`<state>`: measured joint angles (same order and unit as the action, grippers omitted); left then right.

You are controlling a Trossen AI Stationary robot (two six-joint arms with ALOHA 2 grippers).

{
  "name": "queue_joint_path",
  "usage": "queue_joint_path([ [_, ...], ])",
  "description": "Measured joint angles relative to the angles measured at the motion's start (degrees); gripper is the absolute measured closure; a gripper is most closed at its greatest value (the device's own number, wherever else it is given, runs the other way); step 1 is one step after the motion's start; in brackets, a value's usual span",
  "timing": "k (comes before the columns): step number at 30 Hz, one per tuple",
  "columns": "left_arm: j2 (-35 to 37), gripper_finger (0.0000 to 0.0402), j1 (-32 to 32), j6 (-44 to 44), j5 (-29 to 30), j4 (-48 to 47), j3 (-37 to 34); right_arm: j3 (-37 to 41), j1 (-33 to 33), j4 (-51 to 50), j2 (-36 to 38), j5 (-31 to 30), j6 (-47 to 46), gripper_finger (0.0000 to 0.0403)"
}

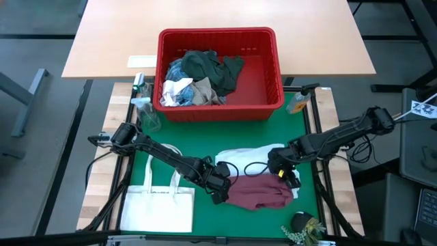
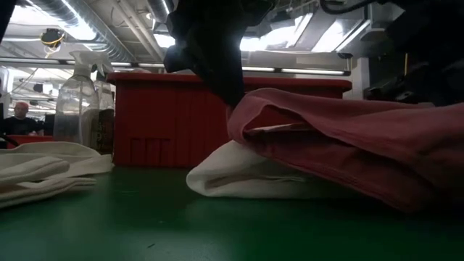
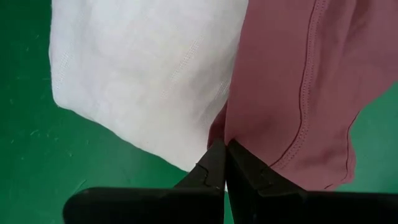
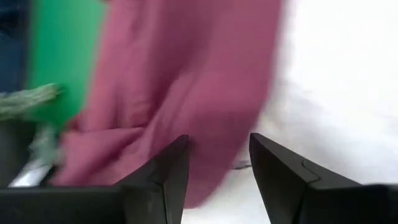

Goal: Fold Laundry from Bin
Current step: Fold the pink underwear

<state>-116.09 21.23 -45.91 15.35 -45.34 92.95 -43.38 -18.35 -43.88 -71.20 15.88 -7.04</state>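
The left gripper (image 1: 220, 189) is pinching the maroon garment's (image 1: 259, 192) edge on the green mat (image 1: 205, 140) while the right gripper (image 1: 287, 172), fingers spread, is hovering over it.

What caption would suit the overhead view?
Left end effector pinches a maroon garment on green mat; right end effector open.

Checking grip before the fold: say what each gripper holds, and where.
Left gripper pinches the maroon garment at its edge; right gripper is open, holding nothing.
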Motion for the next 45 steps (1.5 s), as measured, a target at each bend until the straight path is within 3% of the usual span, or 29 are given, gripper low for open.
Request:
queue_joint_path([
  [3, 0.0, 0.0402, 0.3, 0.0, 0.0, 0.0, 0.0, 0.0, 0.0, 0.8, -0.4, -3.6, 0.1, 0.0233],
  [7, 0.0, 0.0402, 0.6, 0.0, 0.0, 0.0, 0.0, 0.0, 0.0, 0.9, -0.4, -3.3, 0.1, 0.0233],
  [30, 0.0, 0.0402, 0.9, -0.1, 0.0, 0.0, 0.0, 0.0, 0.0, -1.0, -3.1, 20.9, -0.2, 0.0233],
  [33, 0.0, 0.0402, 0.9, -0.1, 0.0, 0.0, 0.0, 0.0, -0.1, -1.1, -3.1, 20.8, -1.9, 0.0233],
  [37, 0.0, 0.0402, 0.9, 0.0, 0.0, 0.0, 0.0, 0.0, -0.1, -1.0, -3.1, 15.7, -3.1, 0.0234],
  [41, 0.0, 0.0402, 0.9, 0.0, 0.0, 0.0, 0.0, 0.0, -0.1, -0.6, -3.1, 14.8, -3.0, 0.0269],
  [45, 0.5, 0.0402, 1.1, 0.0, 0.1, -0.1, 0.0, -0.1, -0.1, 0.6, -3.0, 16.9, -3.9, 0.0359],
])
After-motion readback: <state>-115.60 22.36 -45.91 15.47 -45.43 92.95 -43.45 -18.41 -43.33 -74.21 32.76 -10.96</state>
